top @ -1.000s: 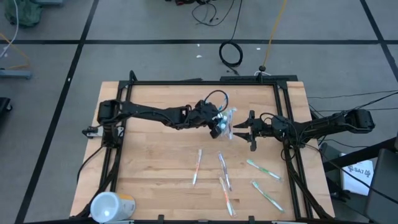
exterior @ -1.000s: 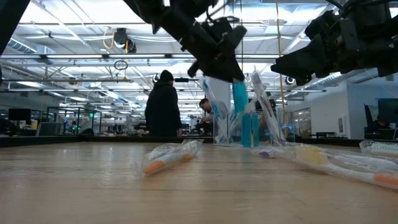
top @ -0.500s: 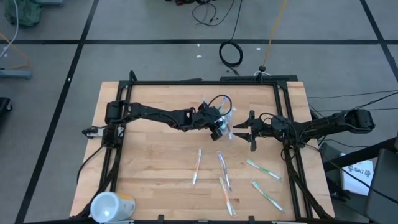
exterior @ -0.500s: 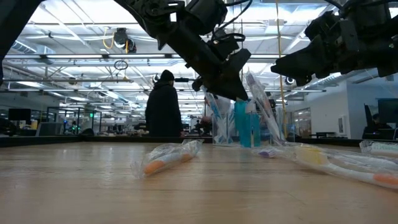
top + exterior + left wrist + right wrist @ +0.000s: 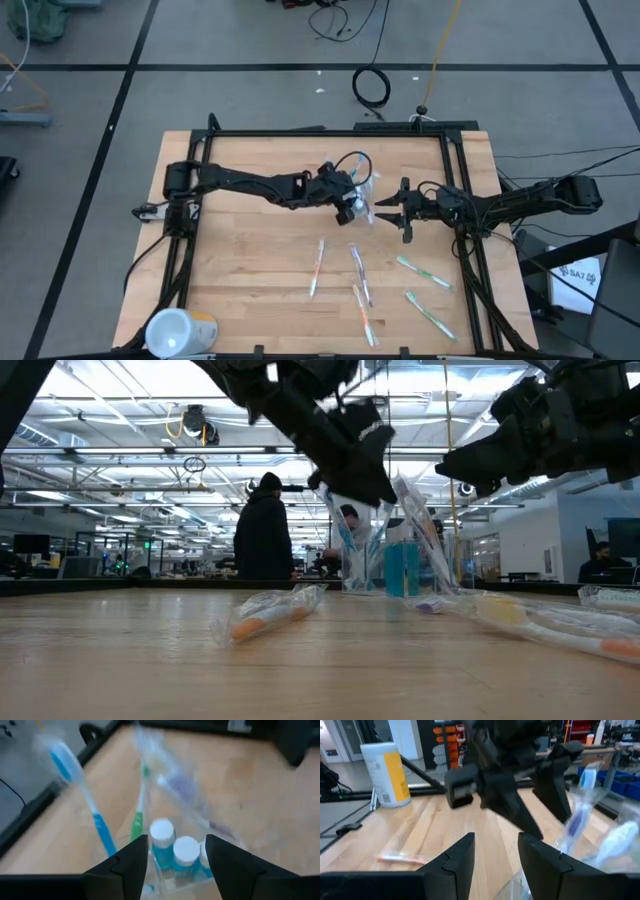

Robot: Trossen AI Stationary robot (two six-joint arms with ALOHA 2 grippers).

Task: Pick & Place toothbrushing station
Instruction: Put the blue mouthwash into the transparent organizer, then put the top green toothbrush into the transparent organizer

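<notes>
Directly above the clear cup (image 5: 362, 197), the left gripper (image 5: 349, 204) hangs with jaws parted, grasping nothing. Brushes and small bottles of blue liquid already stand in that cup at mid-table. Five wrapped toothbrushes (image 5: 357, 271) remain loose nearer the front edge. Opposite, the right gripper (image 5: 385, 209) waits, parted and empty.

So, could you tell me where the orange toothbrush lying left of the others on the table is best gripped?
Probably mid-handle, coming straight down. The orange toothbrush lies flat in its wrapper, well apart from the other brushes, long axis running front to back. Fingers closing across the thin handle from its two sides should hold it; gripped near an end it would likely tip.
</notes>
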